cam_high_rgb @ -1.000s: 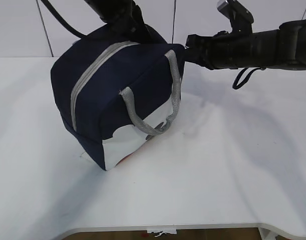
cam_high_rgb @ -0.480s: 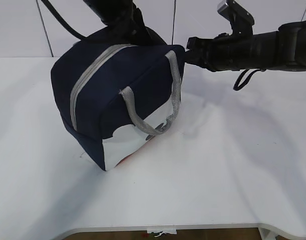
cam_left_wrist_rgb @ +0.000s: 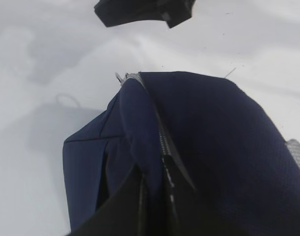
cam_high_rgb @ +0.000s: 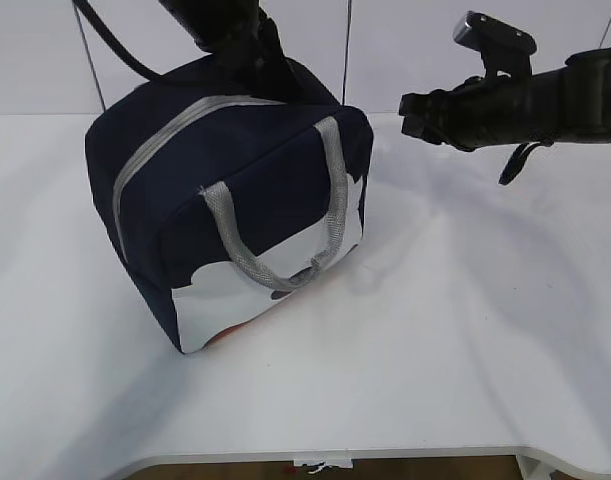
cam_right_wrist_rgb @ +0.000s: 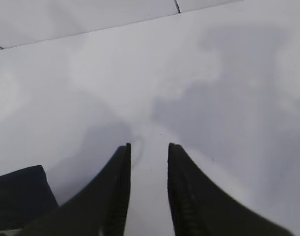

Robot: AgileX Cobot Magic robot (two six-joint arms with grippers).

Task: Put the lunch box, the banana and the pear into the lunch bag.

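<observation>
The left gripper (cam_left_wrist_rgb: 154, 196) is closing on the dark blue fabric at the back top edge of the lunch bag (cam_high_rgb: 225, 210), right beside the grey zipper (cam_high_rgb: 155, 150), and it is holding the bag there. In the exterior view its arm is coming down behind the bag from the top of the picture. The right gripper (cam_right_wrist_rgb: 149, 162) is hanging in the air to the right of the bag, apart from it; its two fingers (cam_right_wrist_rgb: 121, 167) are standing a little apart with nothing between them. The bag is sitting on the white table (cam_high_rgb: 465, 340), zipped closed and leaning a bit. One grey handle (cam_high_rgb: 275, 240) is lying against its front side, above the white lower panel.
</observation>
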